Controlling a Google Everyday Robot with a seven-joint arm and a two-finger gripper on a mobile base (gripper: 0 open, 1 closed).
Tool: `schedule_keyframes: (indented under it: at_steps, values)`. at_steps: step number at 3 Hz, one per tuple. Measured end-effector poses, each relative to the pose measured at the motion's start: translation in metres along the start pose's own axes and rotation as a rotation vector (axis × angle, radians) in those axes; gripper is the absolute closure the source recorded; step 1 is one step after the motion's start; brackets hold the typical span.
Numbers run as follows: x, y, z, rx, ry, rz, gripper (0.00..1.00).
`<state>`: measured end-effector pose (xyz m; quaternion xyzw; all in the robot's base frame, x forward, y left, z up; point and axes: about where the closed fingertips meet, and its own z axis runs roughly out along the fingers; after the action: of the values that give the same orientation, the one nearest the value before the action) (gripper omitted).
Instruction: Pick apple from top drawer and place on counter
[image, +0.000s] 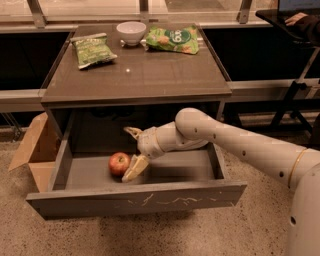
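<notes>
One apple (119, 163) sits in the open top drawer (135, 200), left of centre; it is round with no clear long axis, and I can't tell which way the stem points. The drawer's long side runs left-right. Tool (134, 151) is inside the drawer, spread wide and holding nothing, its lower fingertip (132, 171) just beside the apple. Worktop (150, 75) carries a white bowl (131, 31).

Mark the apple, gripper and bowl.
apple (119, 163), camera view, centre of its red skin.
gripper (128, 154), camera view, midway between fingertips, in the top drawer (135, 200).
bowl (131, 35), camera view, outer wall.
</notes>
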<state>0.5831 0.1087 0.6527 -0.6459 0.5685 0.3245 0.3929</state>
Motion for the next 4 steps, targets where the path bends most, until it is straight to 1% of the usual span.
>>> schedule_keyframes:
  at_steps: [1, 2, 3, 4]
  values:
    - [0.004, 0.002, 0.022, -0.015, -0.032, -0.011, 0.00]
    - [0.008, 0.003, 0.023, -0.017, -0.030, -0.006, 0.03]
    - [0.009, 0.004, 0.023, -0.017, -0.028, -0.004, 0.26]
    - [0.019, 0.006, 0.030, -0.036, 0.013, 0.001, 0.49]
